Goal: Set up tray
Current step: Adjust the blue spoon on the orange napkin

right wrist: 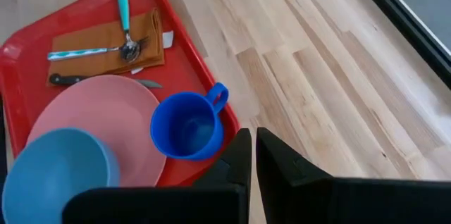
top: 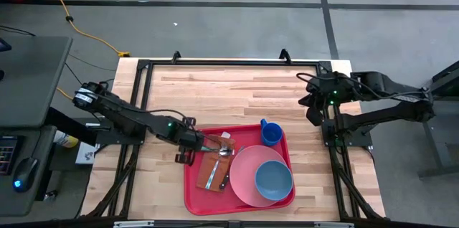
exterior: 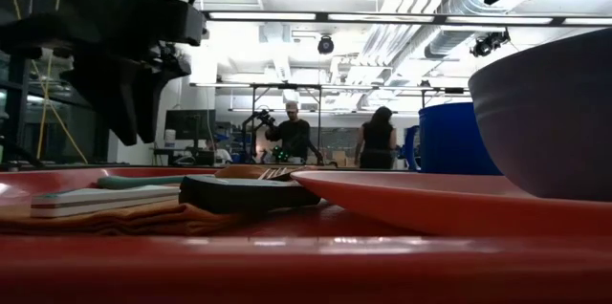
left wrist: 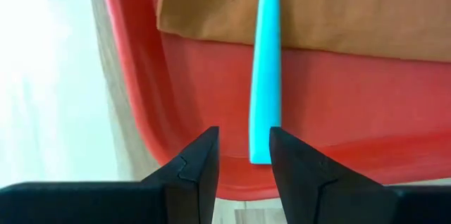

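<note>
The red tray (top: 201, 201) lies at the table's near middle. On it are a pink plate (top: 244, 174) with a blue bowl (top: 274, 180), a blue mug (top: 270, 134) and a brown napkin (right wrist: 106, 44) with cutlery. A turquoise-handled spoon (left wrist: 265, 76) lies on the napkin, its handle end on the tray floor. My left gripper (left wrist: 243, 150) is open and points down just above that handle end, at the tray's far left corner (top: 203, 142). In the low view it hangs clear of the tray. My right gripper (right wrist: 252, 146) is shut and empty, high near the table's right edge (top: 313, 113).
A striped-handled utensil (right wrist: 77, 53) and a dark-handled knife (right wrist: 70, 79) also lie on the napkin. Bare wood table (top: 237, 92) stretches beyond the tray. Two people (exterior: 335, 141) stand far back in the room.
</note>
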Available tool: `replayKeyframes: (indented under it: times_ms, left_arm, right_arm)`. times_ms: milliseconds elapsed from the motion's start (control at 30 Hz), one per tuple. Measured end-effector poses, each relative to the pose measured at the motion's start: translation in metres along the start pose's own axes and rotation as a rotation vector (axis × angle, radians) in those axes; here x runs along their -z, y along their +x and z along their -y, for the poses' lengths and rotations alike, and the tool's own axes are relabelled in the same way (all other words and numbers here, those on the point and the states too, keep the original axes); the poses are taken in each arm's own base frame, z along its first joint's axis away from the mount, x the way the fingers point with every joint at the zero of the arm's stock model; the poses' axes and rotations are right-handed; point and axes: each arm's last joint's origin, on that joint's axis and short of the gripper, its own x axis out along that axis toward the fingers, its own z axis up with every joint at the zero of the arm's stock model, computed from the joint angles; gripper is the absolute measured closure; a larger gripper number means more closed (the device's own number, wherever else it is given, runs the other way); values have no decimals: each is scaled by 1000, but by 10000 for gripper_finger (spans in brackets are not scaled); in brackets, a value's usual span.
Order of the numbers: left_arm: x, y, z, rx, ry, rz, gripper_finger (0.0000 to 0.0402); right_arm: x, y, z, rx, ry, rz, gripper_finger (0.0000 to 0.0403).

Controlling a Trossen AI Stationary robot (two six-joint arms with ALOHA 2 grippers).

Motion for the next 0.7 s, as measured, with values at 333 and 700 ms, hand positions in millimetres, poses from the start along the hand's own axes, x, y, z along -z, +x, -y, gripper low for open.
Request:
replayKeyframes:
  times_ms: [333,700]
  left_arm:
    - [-3,9,-3,108,93,-21,245]
    - [-5,31,2,133,126,-81,245]
  right_arm:
    - [0,-2,0,0,0,10,403]
    - [0,-2,1,13,-10,15,403]
